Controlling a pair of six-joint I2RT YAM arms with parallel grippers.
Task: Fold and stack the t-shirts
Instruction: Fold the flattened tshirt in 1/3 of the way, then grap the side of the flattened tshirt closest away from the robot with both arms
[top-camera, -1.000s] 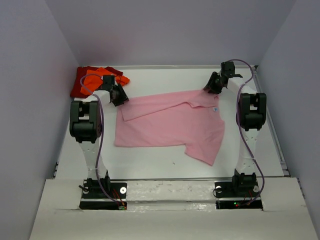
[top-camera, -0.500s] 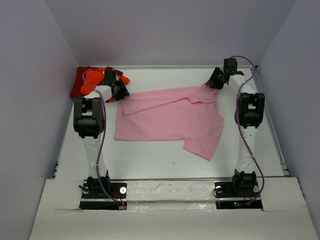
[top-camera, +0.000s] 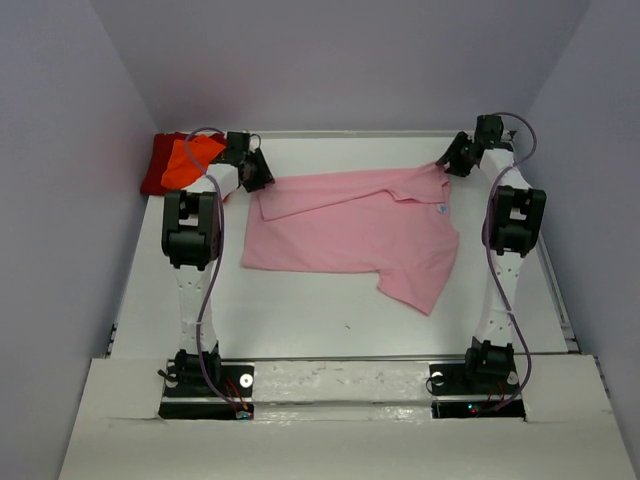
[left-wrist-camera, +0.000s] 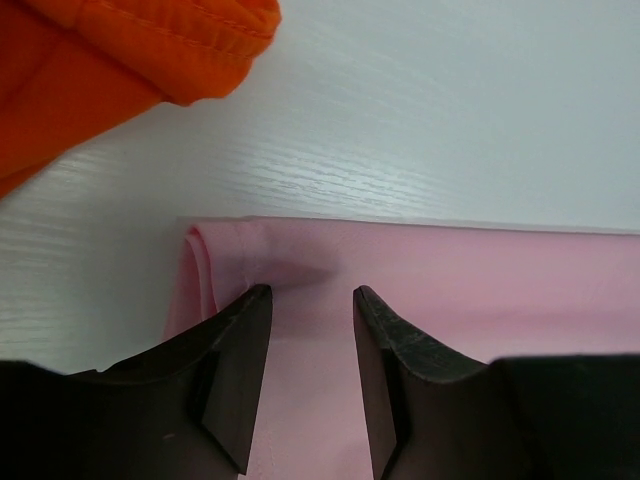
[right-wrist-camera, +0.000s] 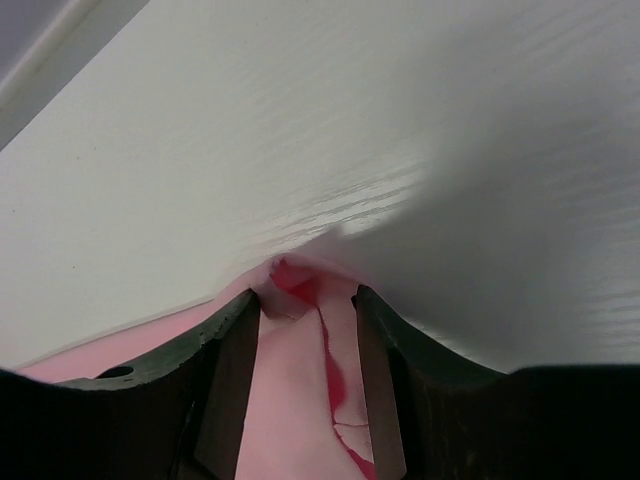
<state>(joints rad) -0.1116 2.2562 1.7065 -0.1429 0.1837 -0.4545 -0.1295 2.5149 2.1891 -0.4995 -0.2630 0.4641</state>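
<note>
White flat table (top-camera: 330, 320), walled on three sides. Bare surface runs along the whole near edge and down the right side.

Light pink short-sleeved cloth t-shirt (top-camera: 350, 230) lies spread over the far half of the table. Its far edge is stretched between the two grippers, and one sleeve trails toward the near right. Small pale neck label (top-camera: 439, 208) shows near the right end.

Bright orange crumpled cloth t-shirt (top-camera: 190, 160) sits in the far left corner on top of a dark red cloth t-shirt (top-camera: 157, 165). The red one is mostly covered, and the left arm crosses the pile. Orange hem is cut off at the top left of the left wrist view, apart from the pink shirt.

Left gripper (left-wrist-camera: 310, 290) is part open over the pink shirt's far left corner, with cloth lying smooth between the fingers. Right gripper (right-wrist-camera: 308, 290) is part open at the far right corner. A darker red streak shows in the bunched cloth there; cannot tell what it is.
</note>
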